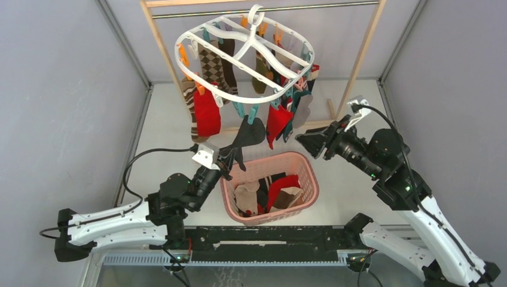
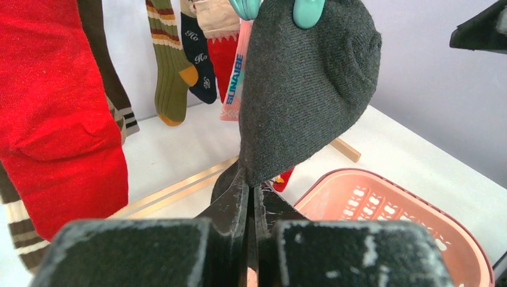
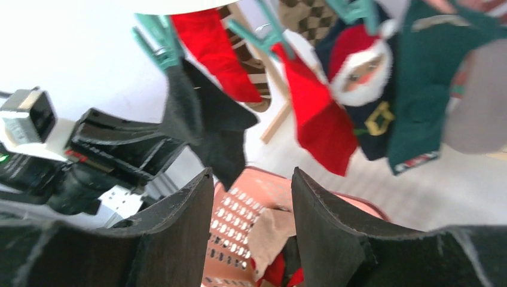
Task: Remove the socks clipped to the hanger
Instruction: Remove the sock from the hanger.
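the grey sock (image 2: 305,95) is hung by a teal clip (image 2: 309,12) at the near edge of the hanger (image 1: 179,49), above the basket (image 1: 311,179). its middle is pinched by the left gripper (image 2: 251,192) and is best pulled straight down. the right gripper (image 3: 251,179) is held apart, empty.

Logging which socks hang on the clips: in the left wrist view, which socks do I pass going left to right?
red sock → olive striped sock → navy sock → dark grey sock
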Motion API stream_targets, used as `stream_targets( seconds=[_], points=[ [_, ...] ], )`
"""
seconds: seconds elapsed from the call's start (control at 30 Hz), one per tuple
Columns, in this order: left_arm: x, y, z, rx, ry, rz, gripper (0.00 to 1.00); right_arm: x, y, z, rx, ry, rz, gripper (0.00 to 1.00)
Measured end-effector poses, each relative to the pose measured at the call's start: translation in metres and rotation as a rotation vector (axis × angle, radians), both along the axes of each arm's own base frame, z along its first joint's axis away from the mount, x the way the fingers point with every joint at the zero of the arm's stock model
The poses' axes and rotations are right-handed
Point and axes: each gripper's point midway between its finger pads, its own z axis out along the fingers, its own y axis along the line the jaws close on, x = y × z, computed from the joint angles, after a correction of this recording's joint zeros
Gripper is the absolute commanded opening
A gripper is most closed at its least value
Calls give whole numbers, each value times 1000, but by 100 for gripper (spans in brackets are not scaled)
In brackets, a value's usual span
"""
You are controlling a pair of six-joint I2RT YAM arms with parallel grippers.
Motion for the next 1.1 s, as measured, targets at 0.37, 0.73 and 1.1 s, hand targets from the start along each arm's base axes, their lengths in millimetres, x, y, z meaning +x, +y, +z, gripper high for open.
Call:
stream_targets(
  seconds=[0.37,0.73,1.1],
  points=[
    [-3,6,1,3,-1,-7,4,55,-4,-70,-110,84,-109,51],
    [-5,5,1,10,-3,-28,4,92,36,-104,-165,21,-139,55],
    [-8,12,9,-20,-13,-30,4,137,33,-110,-144,-7,-345,61]
  ],
)
